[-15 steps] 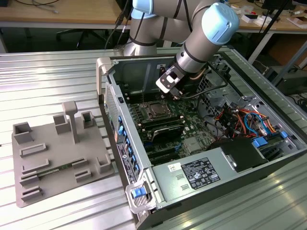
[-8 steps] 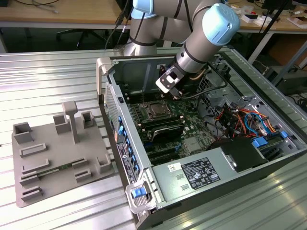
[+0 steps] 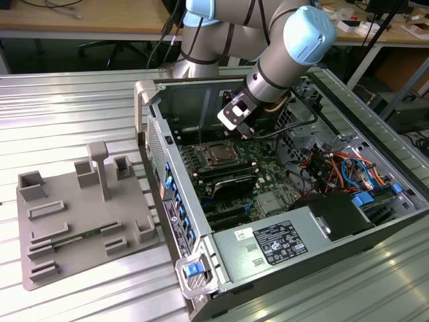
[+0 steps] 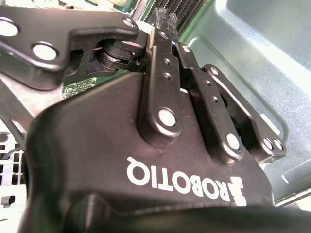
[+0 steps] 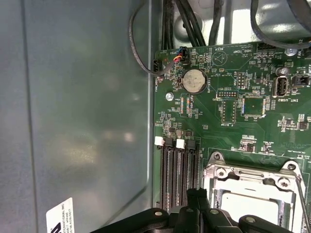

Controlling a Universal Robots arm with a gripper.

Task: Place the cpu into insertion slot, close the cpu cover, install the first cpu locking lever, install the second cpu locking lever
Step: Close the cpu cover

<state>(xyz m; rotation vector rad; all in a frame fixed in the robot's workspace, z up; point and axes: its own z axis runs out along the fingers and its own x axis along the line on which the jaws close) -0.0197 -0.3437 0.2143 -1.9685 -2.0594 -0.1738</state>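
The cpu (image 5: 249,203) sits in the insertion slot (image 3: 204,154) on the green board with the cpu cover (image 5: 228,174) lying over its rim, and the claw (image 5: 196,195), fingers together, hangs just beside the memory slots (image 5: 177,174), where a stray descent might gouge them.

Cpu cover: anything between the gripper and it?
Nothing visible. In the first wrist view the gripper sits by the edge of the cpu cover, next to the memory slots, with no cable or part between.
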